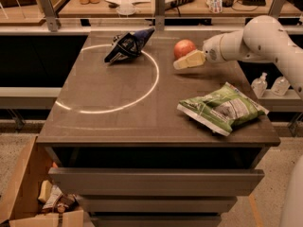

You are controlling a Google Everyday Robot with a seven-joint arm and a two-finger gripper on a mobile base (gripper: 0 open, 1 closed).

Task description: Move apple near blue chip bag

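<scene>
My gripper (188, 60) just beside apple (183, 47) — grip state: cannot tell. Risk: glancing contact rolls it toward blue chip bag (128, 44).

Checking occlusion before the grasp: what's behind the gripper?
The apple sits right behind the gripper, on the table. The gripper covers the apple's lower front, so whether the two are touching cannot be seen.

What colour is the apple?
The apple is red-orange, clearest in the camera view; the gripper sits just beside it.
</scene>
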